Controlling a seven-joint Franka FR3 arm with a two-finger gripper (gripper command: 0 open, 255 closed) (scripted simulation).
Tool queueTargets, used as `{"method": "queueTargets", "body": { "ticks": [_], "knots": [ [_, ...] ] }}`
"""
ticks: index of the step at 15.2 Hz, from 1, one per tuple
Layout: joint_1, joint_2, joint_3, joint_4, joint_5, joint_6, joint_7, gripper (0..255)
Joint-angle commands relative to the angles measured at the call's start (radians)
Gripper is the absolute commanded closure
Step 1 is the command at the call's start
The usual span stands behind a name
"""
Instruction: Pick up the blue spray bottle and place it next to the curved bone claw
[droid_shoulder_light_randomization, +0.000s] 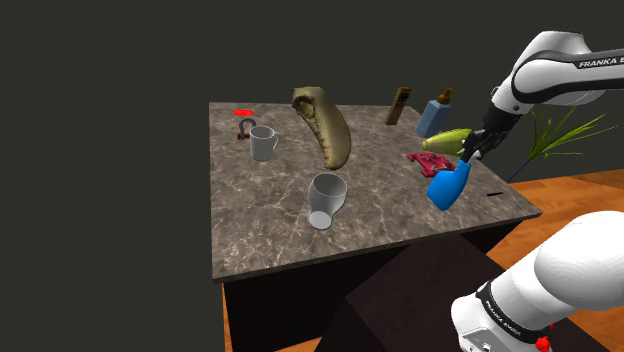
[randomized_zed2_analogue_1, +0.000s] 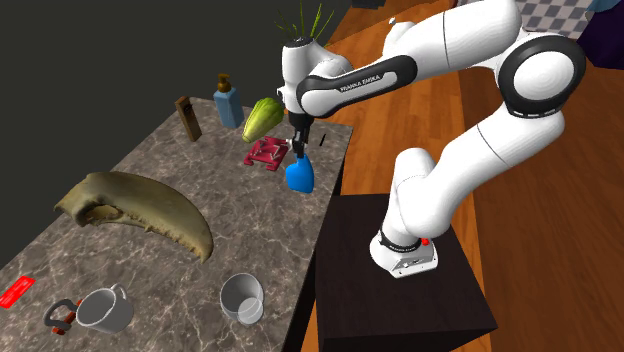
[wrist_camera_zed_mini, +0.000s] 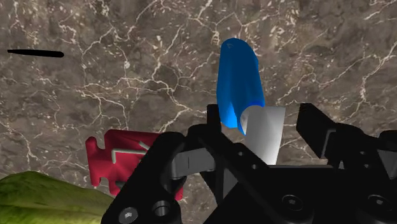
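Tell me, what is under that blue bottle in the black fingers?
Dark veined tabletop lies under the blue spray bottle; the patch straight beneath is covered by the bottle itself.

The jaws grip the blue spray bottle (randomized_zed2_analogue_1: 299, 178) beside a red part (randomized_zed2_analogue_1: 267, 152).

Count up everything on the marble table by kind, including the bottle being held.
Bottles: 2, blue spray bottle clasped by the gripper, pale blue pump bottle
Cups: 2, grey mug, grey cup
Bone claw: 1
Red pieces: 2, flat red piece, crimson part
Padlock: 1
Brown block: 1
Green thing: 1
Black sliver: 1
Total: 11
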Motion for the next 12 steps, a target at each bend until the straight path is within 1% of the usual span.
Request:
{"method": "queueTargets", "body": {
  "ticks": [1, 9, 12],
  "knots": [
    [0.0, 0.0, 0.0, 0.0, 0.0, 0.0, 0.0, 255],
    [0.0, 0.0, 0.0, 0.0, 0.0, 0.0, 0.0, 255],
    [0.001, -0.016, 0.012, 0.029, 0.006, -0.046, 0.0, 255]
  ]
}}
